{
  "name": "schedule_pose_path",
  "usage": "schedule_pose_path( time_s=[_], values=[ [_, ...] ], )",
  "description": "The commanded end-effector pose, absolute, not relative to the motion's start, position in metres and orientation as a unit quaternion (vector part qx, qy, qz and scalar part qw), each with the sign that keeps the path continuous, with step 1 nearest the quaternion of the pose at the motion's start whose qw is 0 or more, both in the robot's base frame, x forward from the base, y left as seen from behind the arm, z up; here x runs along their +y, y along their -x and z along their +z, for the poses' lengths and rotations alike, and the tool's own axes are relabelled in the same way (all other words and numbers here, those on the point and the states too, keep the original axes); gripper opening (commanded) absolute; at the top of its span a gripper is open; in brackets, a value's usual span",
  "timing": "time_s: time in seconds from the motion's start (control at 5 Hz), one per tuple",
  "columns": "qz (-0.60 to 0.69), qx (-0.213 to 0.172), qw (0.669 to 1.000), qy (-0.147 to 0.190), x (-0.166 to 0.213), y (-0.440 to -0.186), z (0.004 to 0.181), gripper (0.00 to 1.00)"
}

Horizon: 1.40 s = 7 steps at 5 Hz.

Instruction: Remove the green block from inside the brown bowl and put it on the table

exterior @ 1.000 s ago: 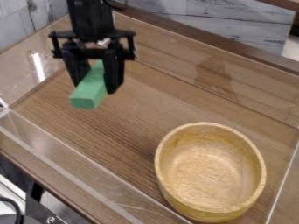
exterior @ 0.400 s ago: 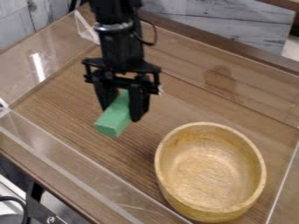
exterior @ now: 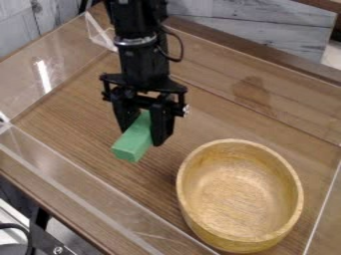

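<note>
My gripper is shut on the green block, a bright green bar held tilted between the black fingers. The block's lower end hangs just above or at the table, left of the brown bowl; whether it touches the wood I cannot tell. The bowl sits at the lower right with nothing inside it. The arm rises straight up from the gripper toward the top of the view.
Clear acrylic walls run along the table's front and left edges. Bare wood lies to the left of the gripper and behind the bowl. A grey-white surface shows beyond the far edge.
The gripper has carried the green block from the upper left toward the centre and lower, closer to the bowl. The grip stays shut on the block.
</note>
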<state>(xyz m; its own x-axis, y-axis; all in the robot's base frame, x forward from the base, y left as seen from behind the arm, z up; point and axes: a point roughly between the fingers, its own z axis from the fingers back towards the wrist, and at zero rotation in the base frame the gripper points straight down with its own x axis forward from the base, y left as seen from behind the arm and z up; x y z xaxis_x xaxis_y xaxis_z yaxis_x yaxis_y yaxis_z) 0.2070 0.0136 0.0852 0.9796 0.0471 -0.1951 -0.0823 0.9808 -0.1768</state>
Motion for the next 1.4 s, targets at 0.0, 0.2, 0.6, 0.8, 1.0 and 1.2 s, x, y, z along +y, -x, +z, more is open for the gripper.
schedule_pose_path(
  time_s=[0.0, 0.2, 0.6, 0.8, 1.0, 1.2],
  values=[
    [0.032, 0.078, 0.992, 0.094, 0.0177, -0.2125, 0.0888, 0.0],
    [0.03, 0.078, 0.992, 0.097, 0.0194, -0.2128, 0.0868, 0.0],
    [0.028, 0.08, 0.991, 0.101, 0.0222, -0.2127, 0.0848, 0.0],
    [0.027, 0.081, 0.991, 0.103, 0.0236, -0.2126, 0.084, 0.0],
    [0.026, 0.082, 0.991, 0.106, 0.025, -0.2124, 0.0835, 0.0],
    [0.026, 0.083, 0.99, 0.108, 0.0264, -0.2124, 0.0826, 0.0]
  ],
)
